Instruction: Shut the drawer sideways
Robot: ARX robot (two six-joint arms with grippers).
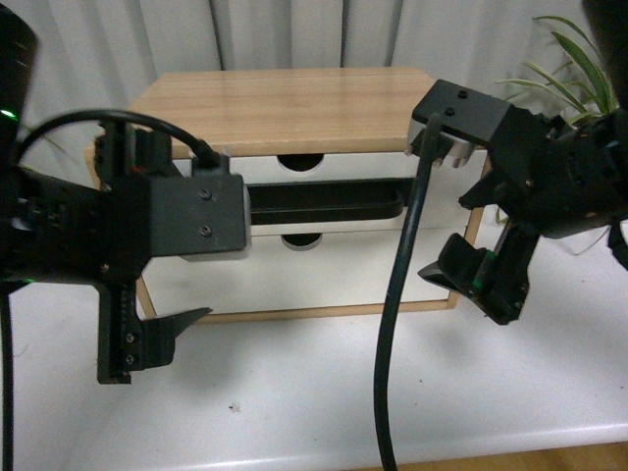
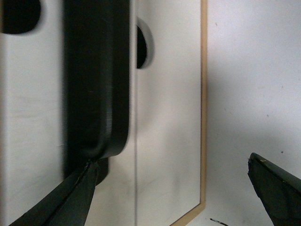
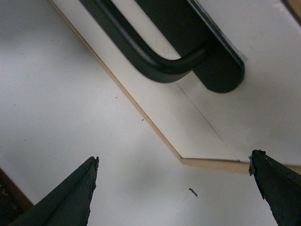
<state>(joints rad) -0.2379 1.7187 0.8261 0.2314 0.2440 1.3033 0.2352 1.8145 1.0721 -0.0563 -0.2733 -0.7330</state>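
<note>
The drawer (image 1: 353,167) is the upper one in a light wood cabinet (image 1: 285,103); it has a white front, a half-round notch and a long black bar handle (image 1: 324,201). I cannot tell how far out it stands. My left gripper (image 1: 218,265) is open, turned sideways at the handle's left end. In the left wrist view one fingertip (image 2: 87,176) is at the handle's end (image 2: 96,80). My right gripper (image 1: 430,211) is open, empty, by the cabinet's right side. In the right wrist view it (image 3: 174,157) hovers over the table near the cabinet's bottom corner (image 3: 188,161), below the handle's right end (image 3: 178,66).
A second white drawer front (image 1: 324,270) lies below the handle. The cabinet stands on a white table (image 1: 294,392) whose front edge is near the bottom. A black cable (image 1: 397,324) hangs from the right arm. A plant (image 1: 569,69) stands at the back right, curtains behind.
</note>
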